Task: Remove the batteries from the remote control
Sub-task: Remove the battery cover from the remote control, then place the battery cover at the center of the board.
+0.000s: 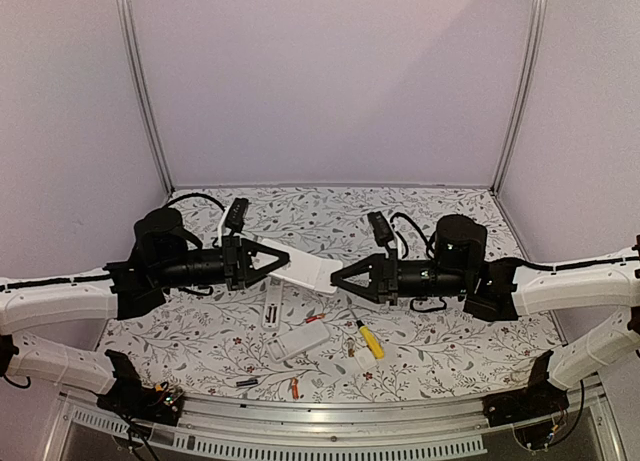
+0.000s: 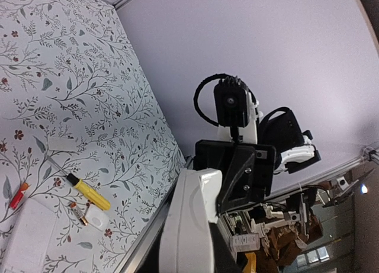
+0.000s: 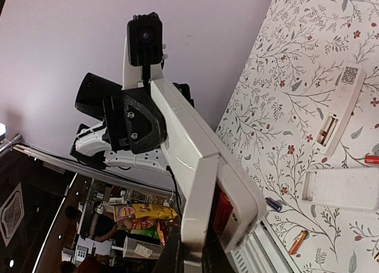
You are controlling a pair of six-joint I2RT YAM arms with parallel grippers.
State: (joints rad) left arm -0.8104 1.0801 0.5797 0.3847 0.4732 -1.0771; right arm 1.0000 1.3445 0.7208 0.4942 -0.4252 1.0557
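A white remote control (image 1: 300,264) is held in the air between my two grippers. My left gripper (image 1: 272,258) is shut on its left end and my right gripper (image 1: 338,278) is shut on its right end. In the right wrist view the remote (image 3: 198,157) shows an open compartment with a red battery (image 3: 222,211) inside. In the left wrist view the remote (image 2: 189,225) shows only its smooth back. Loose batteries lie on the table: a red one (image 1: 313,318), a black one (image 1: 247,382) and an orange one (image 1: 294,387).
Two more white remotes lie on the flowered table, a narrow one (image 1: 272,307) and a wider one (image 1: 298,339). A yellow-handled screwdriver (image 1: 370,339) lies right of them, with a small white cover plate (image 2: 62,144) beyond it. The walls stand close at the back and sides.
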